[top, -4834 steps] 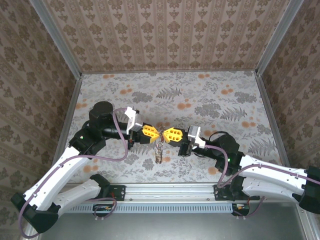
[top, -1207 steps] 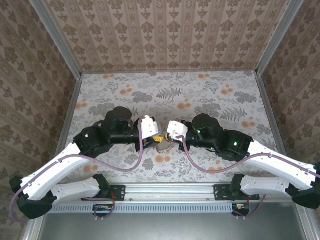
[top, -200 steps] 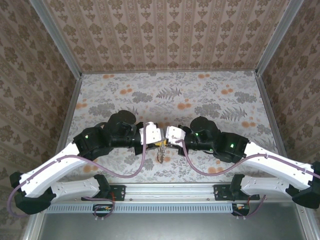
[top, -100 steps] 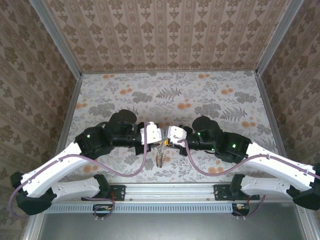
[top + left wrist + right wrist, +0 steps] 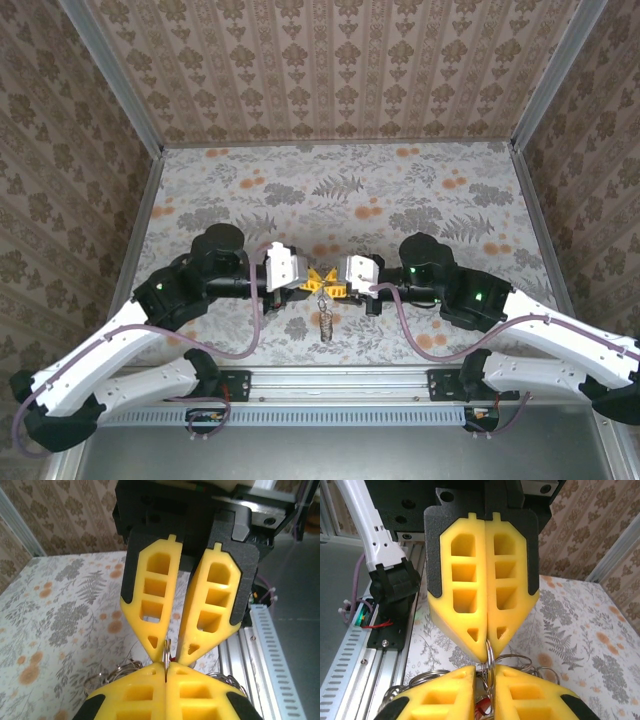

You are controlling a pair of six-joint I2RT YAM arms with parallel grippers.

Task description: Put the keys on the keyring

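My two grippers meet tip to tip over the middle of the table. The left gripper (image 5: pixel 312 281) (image 5: pixel 166 672) is shut on the thin metal keyring (image 5: pixel 167 647) (image 5: pixel 490 652), which stands edge-on between its yellow fingers. The right gripper (image 5: pixel 334 281) (image 5: pixel 485 672) faces it with its jaws slightly apart, and the ring sits in that gap. Below the grippers hangs the bunch of keys (image 5: pixel 325 322). A red key head (image 5: pixel 481 709) peeks out low between the right fingers. More wire rings (image 5: pixel 427 677) loop out of the bunch on both sides.
The floral table cloth (image 5: pixel 400 210) stretches behind the grippers up to the wallpapered walls (image 5: pixel 330 70). An aluminium rail (image 5: pixel 330 382) carrying the arm bases runs along the near edge.
Both wrists have turned, so the yellow fingers face the top camera now. The left jaws have stayed closed on the ring and the right jaws have parted a little. The bunch hangs slightly lower.
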